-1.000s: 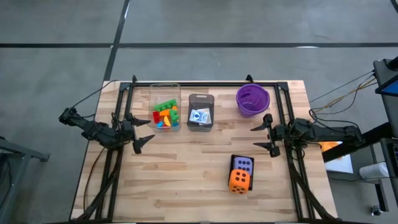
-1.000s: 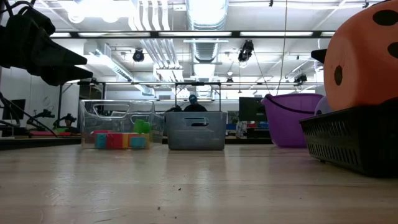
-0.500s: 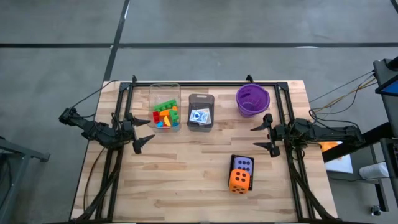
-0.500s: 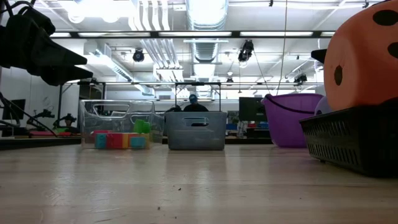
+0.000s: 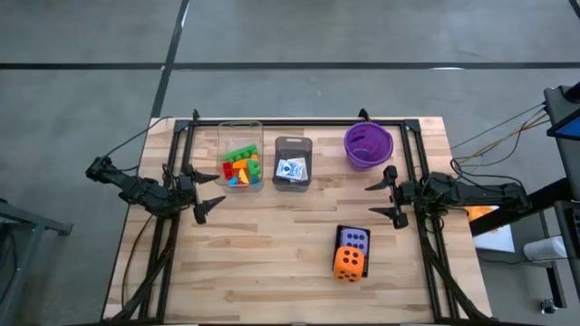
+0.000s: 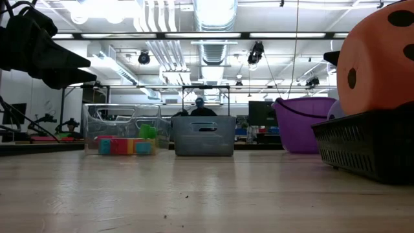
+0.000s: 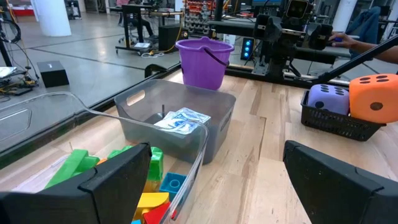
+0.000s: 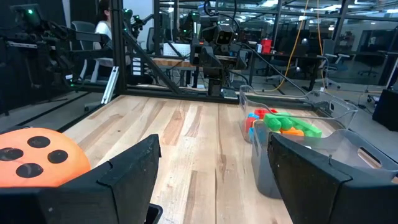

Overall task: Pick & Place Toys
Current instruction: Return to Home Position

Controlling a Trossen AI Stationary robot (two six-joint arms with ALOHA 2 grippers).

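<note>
Coloured bricks (image 5: 240, 167) lie in a clear bin (image 5: 223, 136) at the table's far edge. Beside it, white-and-blue card packs (image 5: 291, 168) lie in a grey bin (image 5: 292, 143). A purple die (image 5: 354, 240) and an orange die (image 5: 349, 263) sit in a black basket (image 5: 341, 234) at the near right. My left gripper (image 5: 216, 189) hovers open at the left side, just near of the clear bin, and touches nothing. My right gripper (image 5: 373, 199) hovers open at the right side, pointing toward the table's middle, with nothing between its fingers.
A purple bucket (image 5: 368, 145) stands at the far right, close to my right gripper. Black frame rails (image 5: 299, 122) run along the far edge and both sides. Bare wood (image 5: 263, 254) spreads across the middle and near left. A person sits in the room beyond (image 6: 200, 109).
</note>
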